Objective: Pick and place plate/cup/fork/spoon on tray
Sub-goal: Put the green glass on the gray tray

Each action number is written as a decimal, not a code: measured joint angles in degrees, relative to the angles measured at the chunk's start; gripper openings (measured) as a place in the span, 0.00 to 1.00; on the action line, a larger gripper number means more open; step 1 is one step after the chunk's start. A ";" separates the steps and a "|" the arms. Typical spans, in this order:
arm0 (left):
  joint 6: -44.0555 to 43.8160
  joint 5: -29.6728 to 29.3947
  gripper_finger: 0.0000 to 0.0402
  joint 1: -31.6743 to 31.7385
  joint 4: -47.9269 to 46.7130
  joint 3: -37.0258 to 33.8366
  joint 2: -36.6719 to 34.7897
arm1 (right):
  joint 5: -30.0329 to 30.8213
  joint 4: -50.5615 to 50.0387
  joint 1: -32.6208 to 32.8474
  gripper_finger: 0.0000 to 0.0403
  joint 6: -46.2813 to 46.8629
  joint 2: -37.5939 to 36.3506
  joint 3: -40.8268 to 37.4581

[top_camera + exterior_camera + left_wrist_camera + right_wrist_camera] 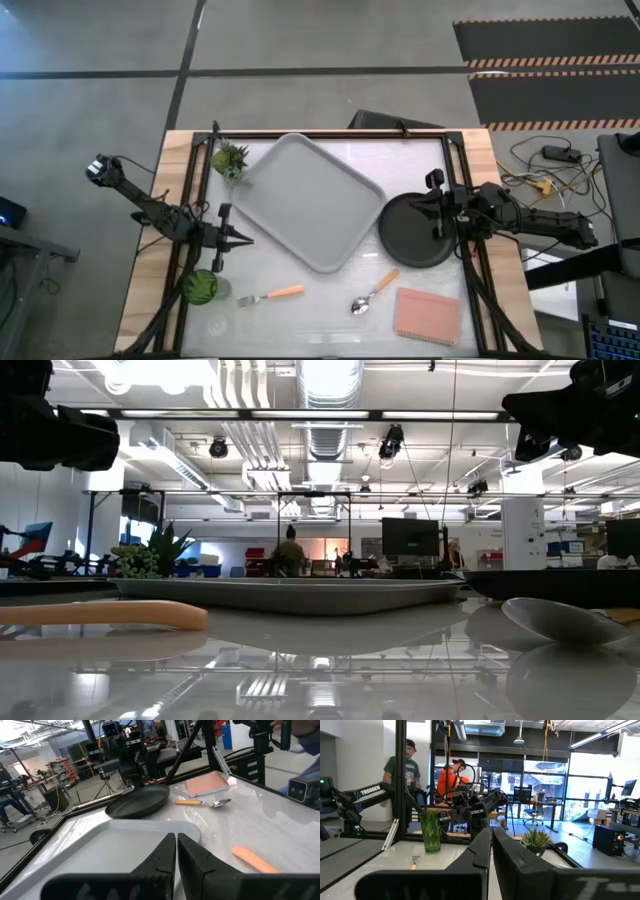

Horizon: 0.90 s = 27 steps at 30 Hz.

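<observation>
The grey tray point(312, 200) lies in the middle of the table. The black plate point(410, 235) rests flat to the tray's right. The green cup point(200, 287) stands upright at the near left. The orange-handled fork point(270, 295) and the spoon point(372, 295) lie flat near the front edge. My left gripper point(250, 240) is shut and empty, raised at the tray's left edge, and points over the tray point(176, 842). My right gripper point(425, 212) is shut and empty, raised above the plate's right part point(490, 837).
A small potted plant point(230, 160) stands at the tray's far left corner. A pink rectangular pad point(427, 315) lies at the near right. A black frame point(330, 133) runs round the table. People stand in the room beyond the table point(402, 775).
</observation>
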 joint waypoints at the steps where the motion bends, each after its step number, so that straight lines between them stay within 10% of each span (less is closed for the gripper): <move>1: 0.41 -0.30 0.00 -0.02 0.00 0.00 0.00 | 0.01 0.02 -0.01 0.02 0.01 0.00 0.00; 27: 20.07 -4.91 0.00 -0.02 18.40 0.12 -0.16 | -0.01 0.00 -0.01 0.02 0.01 0.00 0.00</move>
